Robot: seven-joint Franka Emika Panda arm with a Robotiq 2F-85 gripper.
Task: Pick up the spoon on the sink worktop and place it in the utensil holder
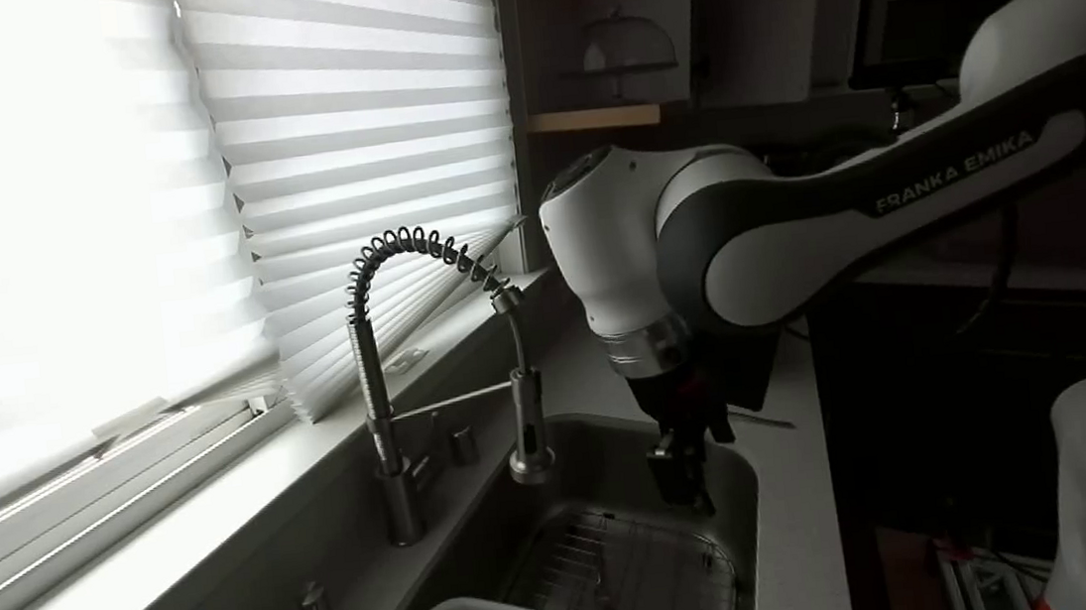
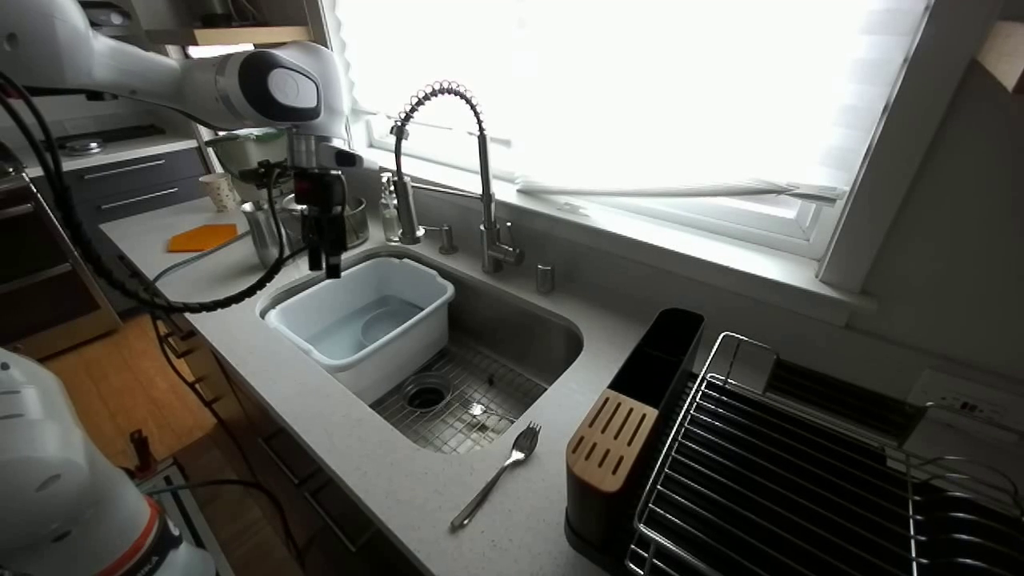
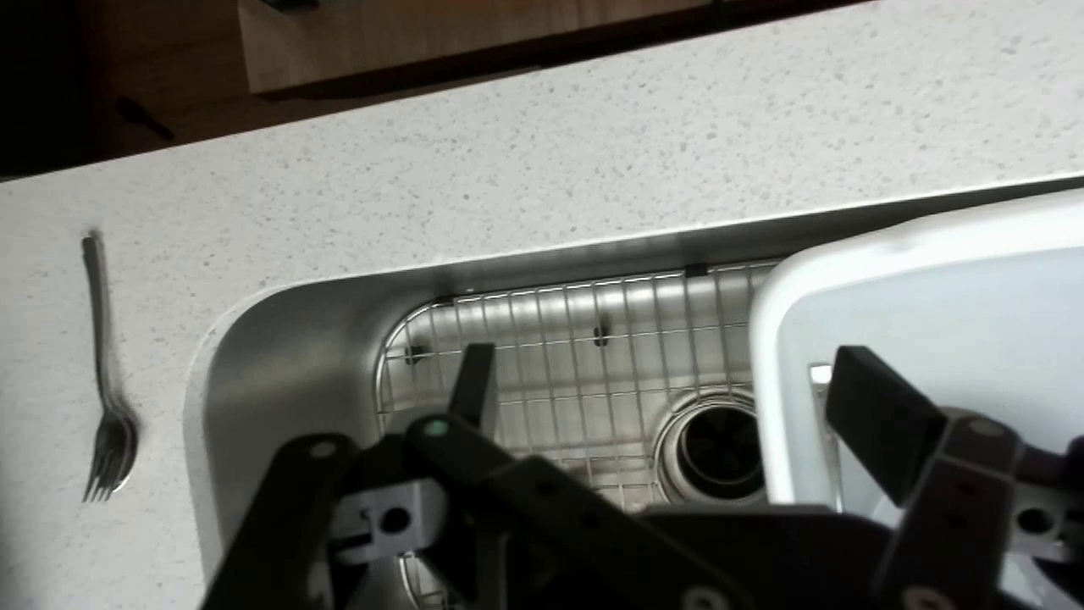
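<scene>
Well apart from the gripper (image 3: 665, 385) lies the fork (image 3: 101, 363).

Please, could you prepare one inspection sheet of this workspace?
Surface: pale speckled worktop around a grey steel sink.
Job's things: slim silver metal utensil with fork tines, on the worktop; possibly a spoon underneath, unclear; black boxy utensil holder with slotted wooden top.
Clutter: white plastic tub in the sink; flat orange object on the worktop.
Gripper: black, two-fingered, open, above the sink.
Cables: thick black cable hanging in a loop.
Surroundings: white pleated blind, hanging askew.
</scene>
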